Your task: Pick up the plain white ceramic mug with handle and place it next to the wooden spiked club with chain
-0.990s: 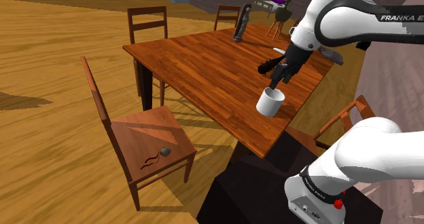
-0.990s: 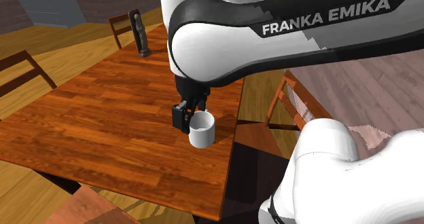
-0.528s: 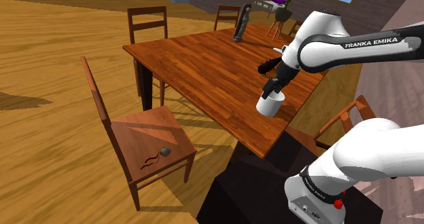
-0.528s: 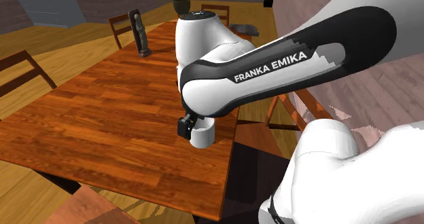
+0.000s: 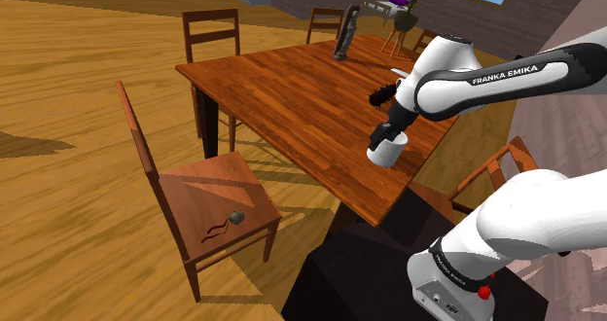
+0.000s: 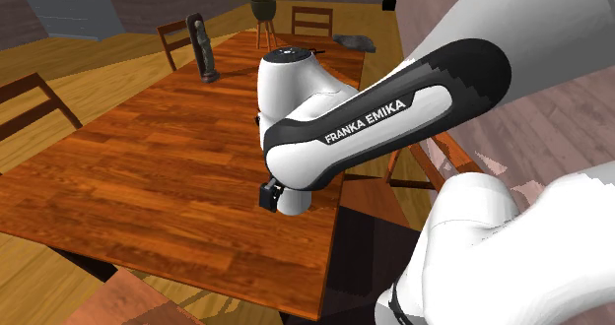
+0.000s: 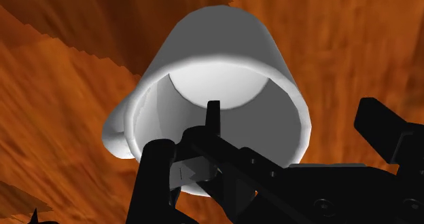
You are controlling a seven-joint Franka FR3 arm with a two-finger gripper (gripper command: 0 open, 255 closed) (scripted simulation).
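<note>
Wooden table [image 5: 282,95]: the end effector [image 5: 385,133], fingers apart, has dropped onto the white mug [image 5: 388,154] near the edge; grasp likely next. The club [image 5: 226,225] lies on the table behind the mug.

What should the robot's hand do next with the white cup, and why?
Probably shut the gripper. Its fingers stand apart across the mug's rim, one seemingly inside and one outside, not clasping it, and the mug sits on the table, so it cannot be lifted yet.

White arm [image 5: 525,212] with dark joints [image 5: 433,88], FRANKA EMIKA lettering [image 6: 370,119], black hand [image 5: 386,137]
</note>
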